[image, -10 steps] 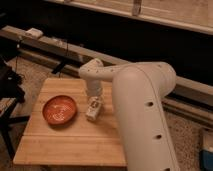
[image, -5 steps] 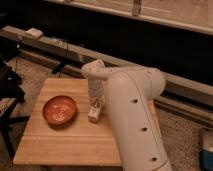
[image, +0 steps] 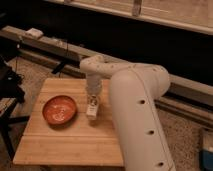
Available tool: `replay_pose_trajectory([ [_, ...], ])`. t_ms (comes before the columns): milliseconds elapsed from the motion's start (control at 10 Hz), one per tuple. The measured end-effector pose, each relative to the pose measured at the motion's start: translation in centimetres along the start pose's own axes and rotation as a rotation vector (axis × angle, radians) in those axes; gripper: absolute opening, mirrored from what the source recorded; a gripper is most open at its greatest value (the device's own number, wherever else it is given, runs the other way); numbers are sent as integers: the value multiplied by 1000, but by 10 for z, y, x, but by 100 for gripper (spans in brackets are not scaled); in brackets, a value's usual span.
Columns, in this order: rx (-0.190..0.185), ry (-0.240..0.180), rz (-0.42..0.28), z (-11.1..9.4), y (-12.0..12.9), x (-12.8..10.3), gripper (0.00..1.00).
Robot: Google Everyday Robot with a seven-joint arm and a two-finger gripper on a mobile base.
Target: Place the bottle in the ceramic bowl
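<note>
The small white bottle [image: 92, 110] is on the wooden table [image: 60, 142], just right of the orange-red ceramic bowl [image: 59, 110]. My gripper [image: 93, 100] hangs straight down from the white arm and sits right over the bottle's top end, touching or nearly touching it. The bowl is empty and shows a pale pattern inside. The bottle is about a bottle's length from the bowl's rim.
My large white arm [image: 137, 115] covers the table's right side. A dark rail and wall run behind the table. A dark stand [image: 10, 82] is at the left edge. A blue object [image: 207, 150] lies on the floor at far right.
The arm has swung a little, its big link covering more of the right side. The gripper has stayed over the bottle, and the bottle and bowl have not moved.
</note>
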Motion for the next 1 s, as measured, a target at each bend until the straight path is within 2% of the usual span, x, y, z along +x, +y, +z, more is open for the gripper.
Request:
replay_pose_trajectory([
  [200, -4, -16, -83, -29, 35, 21, 0],
  [300, -3, -18, -122, -36, 55, 30, 0],
  [400, 3, -21, -193, -44, 89, 39, 0],
  [600, 15, -19, -290, -41, 126, 45, 0],
  [800, 31, -14, -353, -28, 151, 35, 1],
  [900, 36, -11, -371, -21, 157, 31, 5],
  [1000, 41, -17, -396, -14, 165, 23, 16],
])
